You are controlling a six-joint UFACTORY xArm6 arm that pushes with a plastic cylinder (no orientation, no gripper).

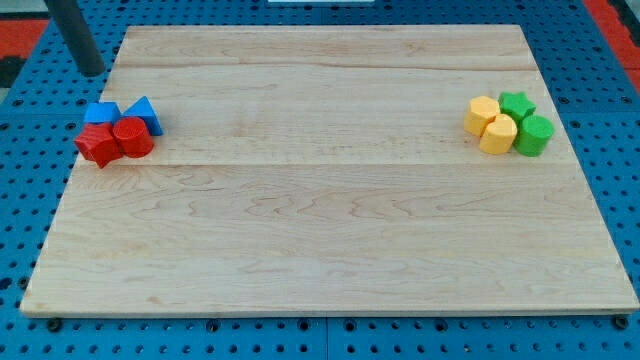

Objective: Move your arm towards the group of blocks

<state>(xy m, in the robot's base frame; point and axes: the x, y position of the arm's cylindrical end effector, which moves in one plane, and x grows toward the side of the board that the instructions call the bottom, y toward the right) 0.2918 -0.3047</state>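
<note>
Camera view: no claw on this rig, so there is no released or clenched state to give, just a dark rod with my tip (pixel 92 72) at the view's top left, sitting off the bench's (pixel 330 250) left edge over the blue pegboard (pixel 30 200), touching no block. Nearest group is just below and to the view's right of my tip, near but apart: blue block (pixel 100 112) (shape unclear) and blue triangular block (pixel 145 113) behind, red star-like block (pixel 97 145) and red cylinder (pixel 133 136) in front, all four packed touching by the bench's left edge. Second group is well apart at the view's right: two yellow blocks, one rounded (pixel 481 115) and one cylinder-like (pixel 498 133), plus green star (pixel 517 104) and green cylinder (pixel 534 134), also clustered tight. Task doesn't say which group; the red/blue one is much closer, so likely that. Step looks like the approach barely begun or just starting. Next move calls for sliding my tip down and slightly right onto the bench toward the blue pair, stopping short so the cluster isn't knocked apart.
</note>
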